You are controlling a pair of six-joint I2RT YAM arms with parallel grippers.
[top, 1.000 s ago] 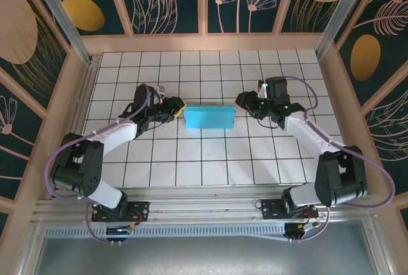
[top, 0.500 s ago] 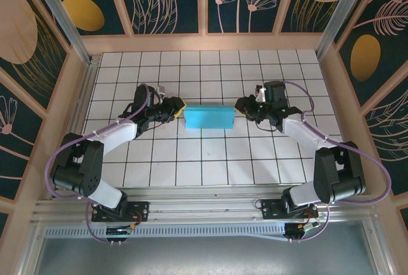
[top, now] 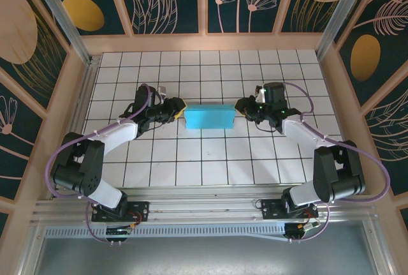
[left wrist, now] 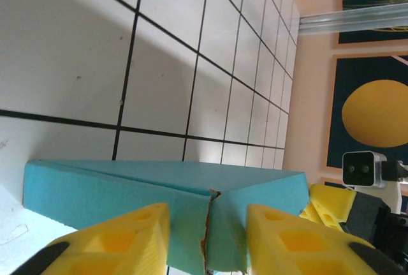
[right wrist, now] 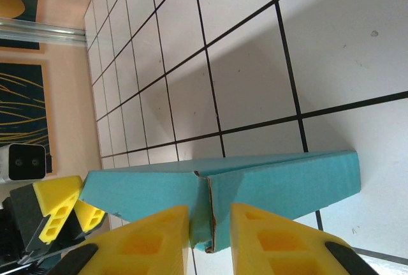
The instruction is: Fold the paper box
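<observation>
1. Top external: the turquoise paper box (top: 209, 117) stands upright mid-worktop (top: 191, 160).
2. Left gripper (top: 180, 110): jaws parted, straddling its left end.
3. Right gripper (top: 239, 108): jaws narrowly parted around its right end.

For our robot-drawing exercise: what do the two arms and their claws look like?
The left arm and right arm have white links, black joints and looping lilac cables. The left claw and right claw have chunky yellow fingers with recessed pockets.
</observation>
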